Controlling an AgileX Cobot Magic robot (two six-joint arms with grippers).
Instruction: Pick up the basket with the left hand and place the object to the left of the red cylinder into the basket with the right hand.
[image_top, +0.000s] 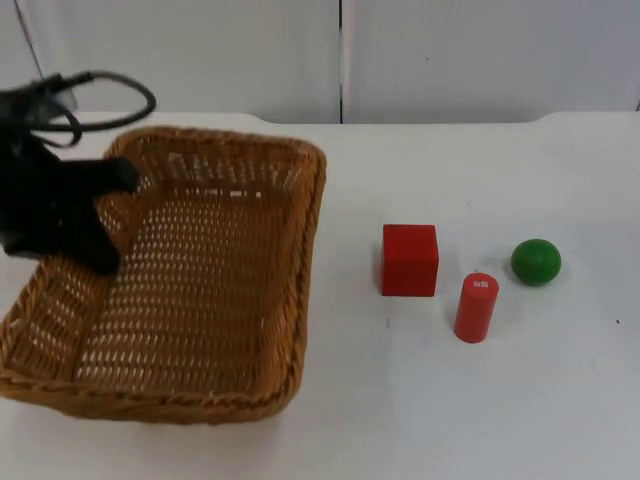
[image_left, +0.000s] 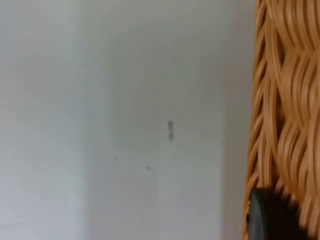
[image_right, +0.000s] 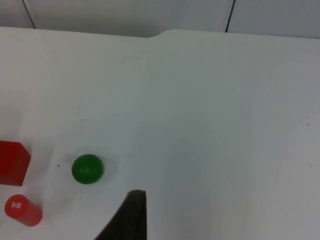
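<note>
A large woven wicker basket (image_top: 215, 300) takes up the left half of the table. My left gripper (image_top: 105, 215) is at its left rim and is shut on the basket wall. The wicker wall (image_left: 287, 100) runs close beside that gripper's black fingertip (image_left: 270, 220). A red cube (image_top: 409, 260) sits right of the basket. A red cylinder (image_top: 476, 307) stands upright to its right and slightly nearer. Beyond that lies a green ball (image_top: 535, 261). My right gripper (image_right: 131, 220) waits high above the table, with the ball (image_right: 87, 168), cube (image_right: 12, 162) and cylinder (image_right: 22, 210) below it.
The grey partition wall (image_top: 450, 50) closes off the far edge of the table. White table top (image_top: 560, 400) stretches in front of and to the right of the three small objects.
</note>
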